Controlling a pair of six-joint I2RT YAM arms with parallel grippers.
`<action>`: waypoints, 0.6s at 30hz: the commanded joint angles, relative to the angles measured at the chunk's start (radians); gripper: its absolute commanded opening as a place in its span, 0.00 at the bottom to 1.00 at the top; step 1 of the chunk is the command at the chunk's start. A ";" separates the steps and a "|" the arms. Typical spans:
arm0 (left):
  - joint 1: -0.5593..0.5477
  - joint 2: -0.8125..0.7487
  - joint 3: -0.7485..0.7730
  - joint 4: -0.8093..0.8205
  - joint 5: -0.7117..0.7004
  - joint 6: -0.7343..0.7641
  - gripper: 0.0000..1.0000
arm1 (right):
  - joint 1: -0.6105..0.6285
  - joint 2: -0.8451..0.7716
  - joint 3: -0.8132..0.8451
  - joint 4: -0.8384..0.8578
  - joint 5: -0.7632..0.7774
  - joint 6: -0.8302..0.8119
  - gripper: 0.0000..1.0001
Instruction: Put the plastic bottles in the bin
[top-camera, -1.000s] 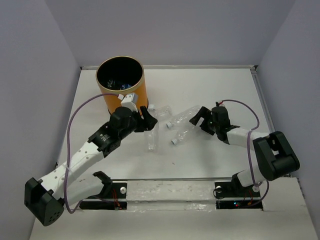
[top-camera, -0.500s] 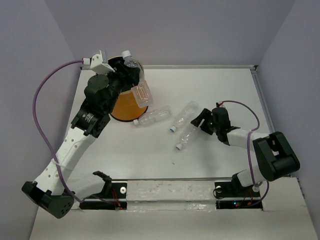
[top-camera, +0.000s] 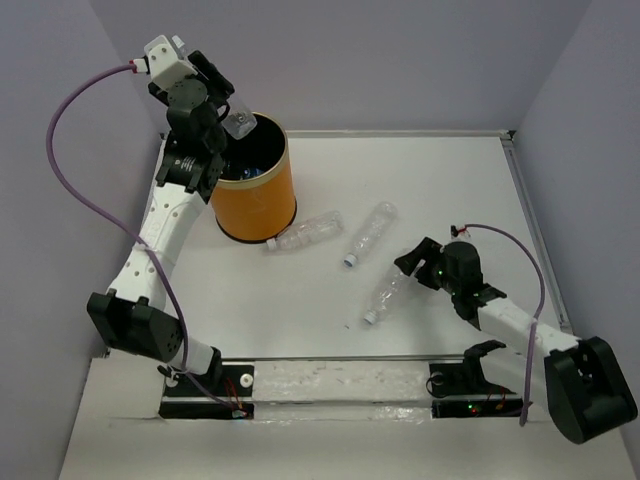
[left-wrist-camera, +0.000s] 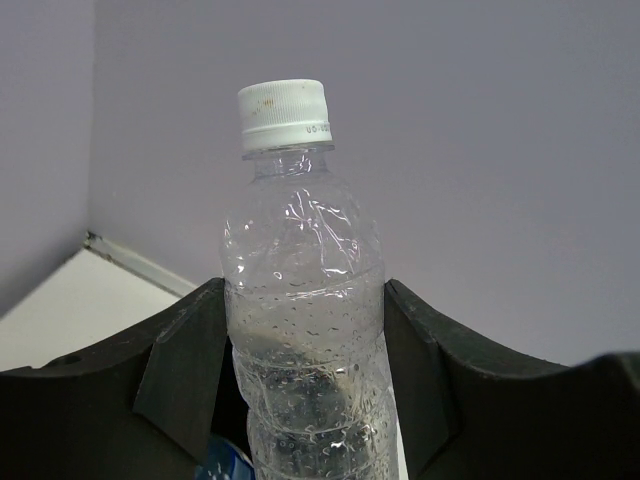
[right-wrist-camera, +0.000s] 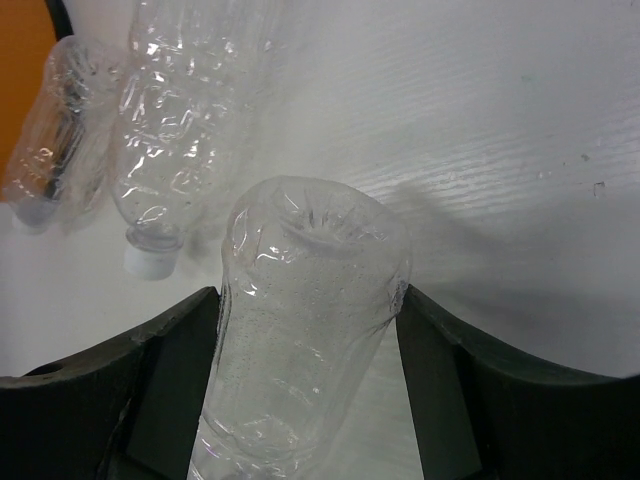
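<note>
The orange bin (top-camera: 258, 200) stands at the back left, with a blue-labelled bottle (top-camera: 255, 171) inside. My left gripper (top-camera: 230, 108) is raised over the bin's rim and shut on a clear white-capped bottle (top-camera: 240, 123), held upright in the left wrist view (left-wrist-camera: 303, 330). My right gripper (top-camera: 410, 272) is low on the table and shut on the base end of a lying bottle (top-camera: 390, 293); its crinkled base shows between the fingers (right-wrist-camera: 305, 330). Two more bottles lie loose: one (top-camera: 303, 233) by the bin's foot, one (top-camera: 368, 232) in the middle.
White table (top-camera: 430, 180) enclosed by grey walls at the back and sides. In the right wrist view the two loose bottles (right-wrist-camera: 165, 120) (right-wrist-camera: 50, 140) lie ahead of the fingers, with the bin's orange wall (right-wrist-camera: 20, 60) at the far left.
My left arm has lifted its bottle from the table up over the bin. My right gripper has drawn back toward the near edge, dragging its bottle along.
</note>
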 joint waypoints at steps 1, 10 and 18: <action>0.017 0.064 0.013 0.186 -0.164 0.170 0.55 | -0.005 -0.189 -0.031 -0.049 -0.020 -0.022 0.34; 0.017 0.028 -0.231 0.325 -0.185 0.201 0.90 | -0.005 -0.331 0.109 -0.206 -0.046 -0.084 0.33; 0.016 -0.168 -0.215 0.150 0.065 0.066 0.99 | 0.045 -0.253 0.363 -0.153 -0.059 -0.098 0.32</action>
